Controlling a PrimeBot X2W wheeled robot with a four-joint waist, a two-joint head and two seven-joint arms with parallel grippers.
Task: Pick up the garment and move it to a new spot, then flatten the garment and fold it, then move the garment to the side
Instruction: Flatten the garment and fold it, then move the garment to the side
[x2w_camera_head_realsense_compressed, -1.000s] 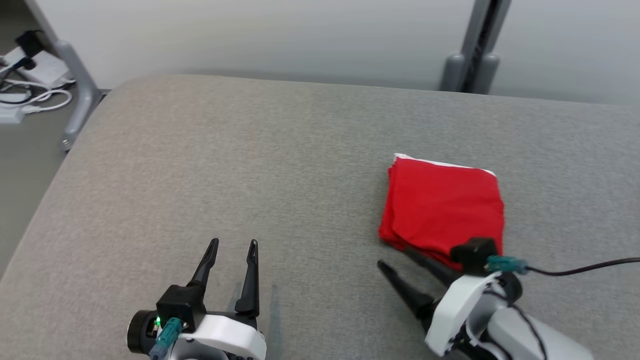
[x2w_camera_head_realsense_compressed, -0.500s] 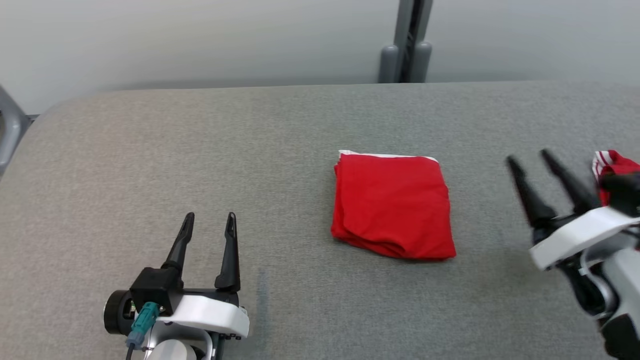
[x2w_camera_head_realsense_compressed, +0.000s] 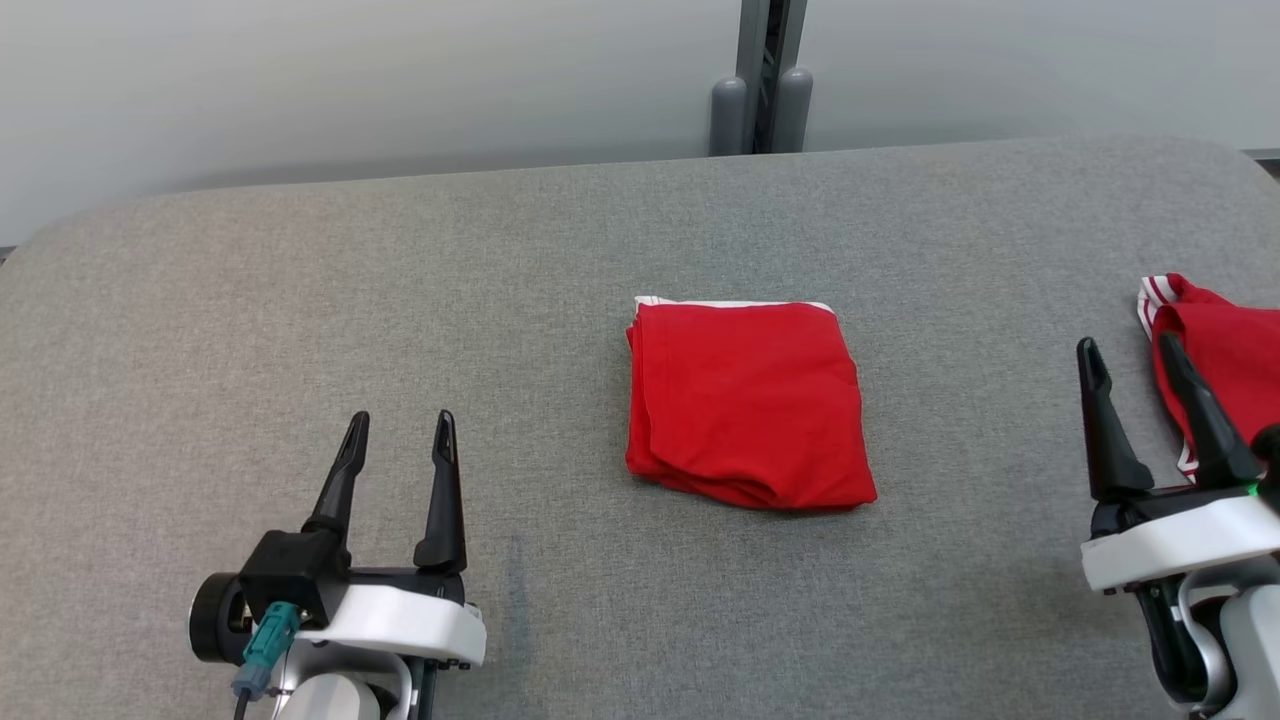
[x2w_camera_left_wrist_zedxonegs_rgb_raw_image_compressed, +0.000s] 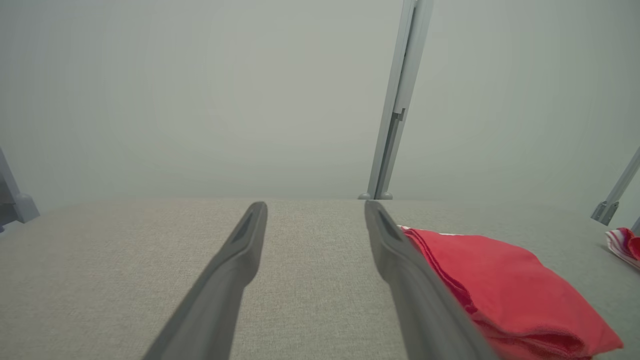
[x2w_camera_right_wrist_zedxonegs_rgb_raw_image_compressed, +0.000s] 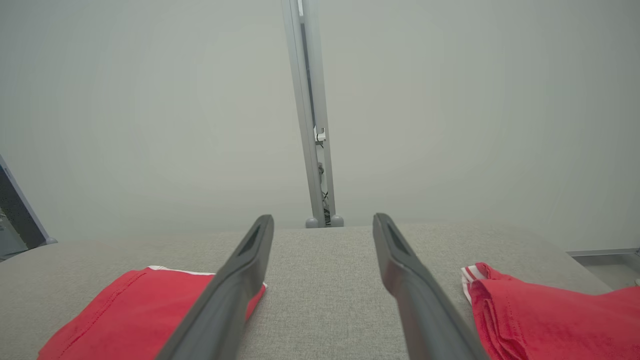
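Note:
The garment (x2w_camera_head_realsense_compressed: 1222, 345) is a crumpled red heap with red-and-white striped trim at the right edge of the grey table (x2w_camera_head_realsense_compressed: 400, 280), cut off by the frame; it also appears in the right wrist view (x2w_camera_right_wrist_zedxonegs_rgb_raw_image_compressed: 550, 315) and the left wrist view (x2w_camera_left_wrist_zedxonegs_rgb_raw_image_compressed: 622, 242). My right gripper (x2w_camera_head_realsense_compressed: 1128, 346) stands open beside its left side, with nothing between the fingers (x2w_camera_right_wrist_zedxonegs_rgb_raw_image_compressed: 322, 219). My left gripper (x2w_camera_head_realsense_compressed: 400, 420) is open and empty at the lower left (x2w_camera_left_wrist_zedxonegs_rgb_raw_image_compressed: 315, 206).
Another red garment with a white edge (x2w_camera_head_realsense_compressed: 745, 400) lies folded in a square at the table's middle, between the two grippers (x2w_camera_left_wrist_zedxonegs_rgb_raw_image_compressed: 500, 280) (x2w_camera_right_wrist_zedxonegs_rgb_raw_image_compressed: 125, 310). A grey post (x2w_camera_head_realsense_compressed: 760, 70) rises behind the far edge against a pale wall.
The head camera has panned right, bringing the striped garment into view. My right gripper left the folded garment's near edge and swung right, fingers now pointing forward. The left gripper moved a little.

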